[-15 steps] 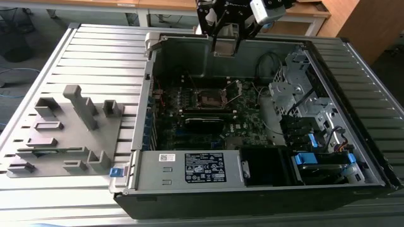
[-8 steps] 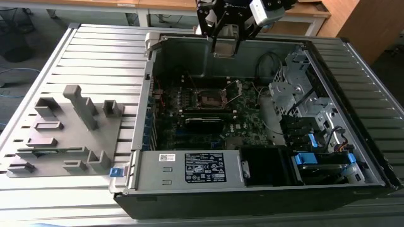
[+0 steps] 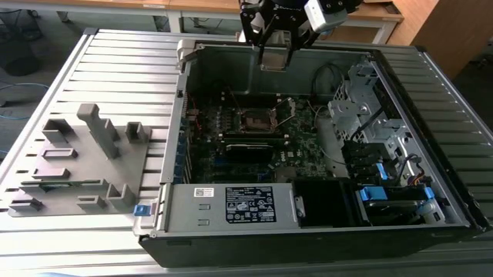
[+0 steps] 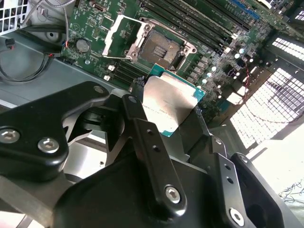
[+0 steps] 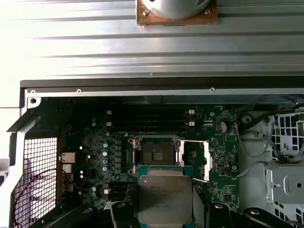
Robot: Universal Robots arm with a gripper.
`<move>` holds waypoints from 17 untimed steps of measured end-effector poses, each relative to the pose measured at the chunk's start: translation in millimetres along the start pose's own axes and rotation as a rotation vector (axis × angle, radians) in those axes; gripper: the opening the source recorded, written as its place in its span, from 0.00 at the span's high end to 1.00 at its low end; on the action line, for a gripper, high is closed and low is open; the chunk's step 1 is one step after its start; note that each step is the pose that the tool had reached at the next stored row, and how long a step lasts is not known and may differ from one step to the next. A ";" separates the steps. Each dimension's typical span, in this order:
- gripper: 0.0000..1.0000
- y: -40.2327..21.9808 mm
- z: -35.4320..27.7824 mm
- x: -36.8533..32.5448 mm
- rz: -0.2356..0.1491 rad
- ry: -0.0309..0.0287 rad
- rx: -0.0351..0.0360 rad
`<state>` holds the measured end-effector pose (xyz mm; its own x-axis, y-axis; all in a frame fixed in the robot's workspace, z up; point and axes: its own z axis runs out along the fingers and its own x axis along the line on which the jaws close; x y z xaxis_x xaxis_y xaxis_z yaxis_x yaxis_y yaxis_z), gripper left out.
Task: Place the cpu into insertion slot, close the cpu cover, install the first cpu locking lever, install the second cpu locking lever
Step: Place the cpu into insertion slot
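Black two-fingered gripper [image 3: 275, 56] hangs at the top centre of the exterior view, above the far wall of an open grey metal computer case [image 3: 171, 156]; its fingers [image 4: 142, 128] are clamped on the edges of the small flat square silver-topped cpu [image 4: 173, 104]; mid-frame, the square dark insertion slot [image 3: 254, 120] on the green motherboard [image 3: 301, 150] lies bare, apart from the chip; the thin silver-grey cpu cover [image 4: 122, 33] is swung open beside it.

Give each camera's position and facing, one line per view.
Exterior view: off the arm, looking down into the open computer case; the gripper hangs at its far wall.
First wrist view: on the arm, looking past the held cpu at the insertion slot.
Second wrist view: on the arm, looking along the gripper's links at the cpu.
Both wrist views share cpu, slot, open cpu cover.
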<state>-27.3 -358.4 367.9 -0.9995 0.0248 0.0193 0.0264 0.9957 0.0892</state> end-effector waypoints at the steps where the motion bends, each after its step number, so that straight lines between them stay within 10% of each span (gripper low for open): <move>1: 0.46 0.0 0.0 0.0 0.000 0.0000 0.0000; 17: 0.46 -0.5 5.5 -0.1 0.000 -0.0002 -0.0001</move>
<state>-27.3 -358.4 362.4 -0.9995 0.0248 0.0191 0.0264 0.9957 0.0893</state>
